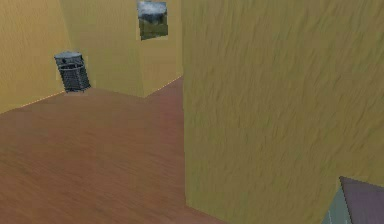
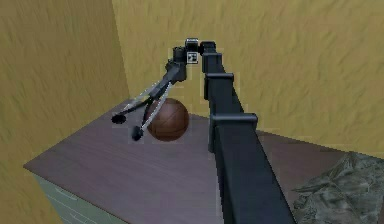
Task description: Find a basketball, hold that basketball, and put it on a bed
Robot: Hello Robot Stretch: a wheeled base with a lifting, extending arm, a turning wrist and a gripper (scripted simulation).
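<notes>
The dark thin-fingered gripper [image 2: 129, 124] is reaching near a round reddish-brown basketball [image 2: 170, 122] at a dark brown cabinet top [image 2: 100, 155], beneath textured yellow walls [image 2: 290, 60]; its fingers are spread open and not holding the ball.

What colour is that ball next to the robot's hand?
Dark reddish-brown; the basketball shows best in the arm side view.

Item one: a cabinet [image 2: 85, 150] with a dark brown top and pale sides, taken as reference. A yellow textured wall [image 2: 300, 60] stands directly behind it, meeting a second yellow wall at the corner by its far end. Reddish wooden floor [image 1: 90, 150] extends ahead of the cabinet. Well apart from it, a small grey ribbed trash can stands on the floor against a far wall. A framed picture [image 1: 153, 19] hangs farther off, higher up.
</notes>
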